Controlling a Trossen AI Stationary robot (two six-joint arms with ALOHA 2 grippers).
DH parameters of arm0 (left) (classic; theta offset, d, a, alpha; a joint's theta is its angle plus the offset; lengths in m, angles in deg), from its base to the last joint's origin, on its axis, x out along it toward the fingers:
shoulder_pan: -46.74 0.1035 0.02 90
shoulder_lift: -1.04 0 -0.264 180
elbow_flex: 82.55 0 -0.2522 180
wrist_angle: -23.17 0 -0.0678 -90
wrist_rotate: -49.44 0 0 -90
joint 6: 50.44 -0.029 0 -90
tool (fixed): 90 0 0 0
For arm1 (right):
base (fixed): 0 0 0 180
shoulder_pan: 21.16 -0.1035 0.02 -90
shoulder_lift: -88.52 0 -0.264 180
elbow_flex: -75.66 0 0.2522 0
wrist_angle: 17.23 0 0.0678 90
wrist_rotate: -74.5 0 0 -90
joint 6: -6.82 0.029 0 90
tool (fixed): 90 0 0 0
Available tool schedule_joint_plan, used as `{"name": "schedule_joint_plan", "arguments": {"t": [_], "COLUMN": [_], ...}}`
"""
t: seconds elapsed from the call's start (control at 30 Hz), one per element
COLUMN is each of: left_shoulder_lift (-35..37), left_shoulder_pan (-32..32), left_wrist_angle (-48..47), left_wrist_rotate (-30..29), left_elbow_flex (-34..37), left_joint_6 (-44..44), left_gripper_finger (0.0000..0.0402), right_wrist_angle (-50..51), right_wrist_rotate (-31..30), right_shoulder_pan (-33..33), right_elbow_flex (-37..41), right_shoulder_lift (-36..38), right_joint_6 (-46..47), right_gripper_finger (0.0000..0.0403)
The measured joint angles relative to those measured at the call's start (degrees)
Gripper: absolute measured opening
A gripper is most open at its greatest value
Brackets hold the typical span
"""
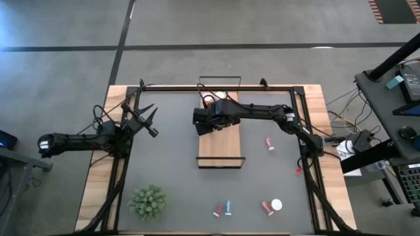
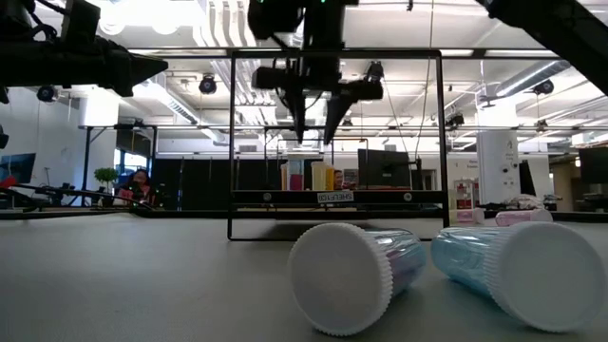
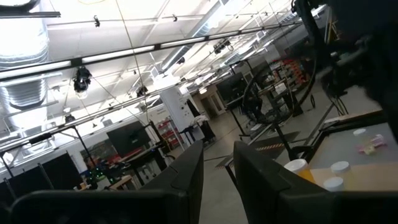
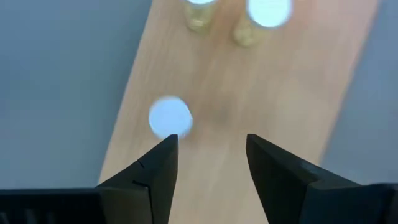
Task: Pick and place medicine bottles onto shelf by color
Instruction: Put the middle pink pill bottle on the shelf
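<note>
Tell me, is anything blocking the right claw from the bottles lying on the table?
Nothing visible does. The right gripper hangs open above the shelf, and bare tabletop lies between it and the fallen bottles on the right.

light-wood shelf (image 1: 221, 145), white-capped teal bottles (image 2: 353, 274), green spiky plant (image 1: 147, 201)

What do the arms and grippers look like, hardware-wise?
Both arms are black, slim, jointed tubes with black cables looping near the base. The left gripper and right gripper each have two dark, wedge-shaped fingers tapering to points. Small white markings visible.
</note>
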Motion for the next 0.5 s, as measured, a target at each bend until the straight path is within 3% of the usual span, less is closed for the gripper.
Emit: {"name": "schedule_joint_plan", "arguments": {"t": [0.33,0.5], "left_shoulder_lift": [0.0,0.0], "left_shoulder_pan": [0.0,0.0], "left_wrist_angle": [0.0,0.0], "left_wrist_rotate": [0.0,0.0], "left_elbow_flex": [0.0,0.0], "left_joint_6": [0.0,0.0], "left_gripper_finger": [0.0072,0.0072], "right_wrist_angle": [7.8,8.7], "right_wrist_rotate": [-3.7,-3.7], "right_shoulder_pan": [-2.5,-4.2], "right_elbow_flex": [3.3,11.2], "right_shoulder_lift": [6.3,12.0], "right_joint_6": [3.8,9.9], "right_gripper_finger": [0.0161,0.0149]}}
